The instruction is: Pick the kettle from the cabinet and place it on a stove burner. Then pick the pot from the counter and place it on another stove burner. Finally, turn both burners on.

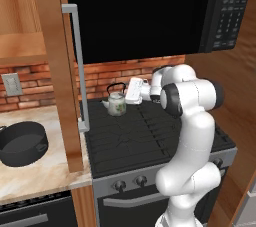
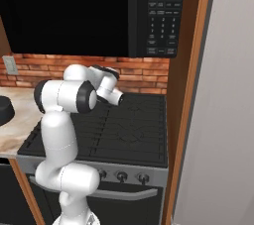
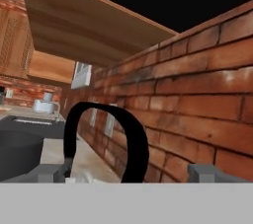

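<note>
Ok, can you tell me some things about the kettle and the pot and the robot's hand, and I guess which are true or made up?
1. The kettle stands on the stove. True.
2. The pot is on a burner. False: it sits on the counter, left of the stove.
3. The gripper squeezes the kettle's handle. False: its jaws are wide open.
4. A brick wall runs behind the stove. True.
5. The kettle lies tipped over. False: it stands upright.
</note>
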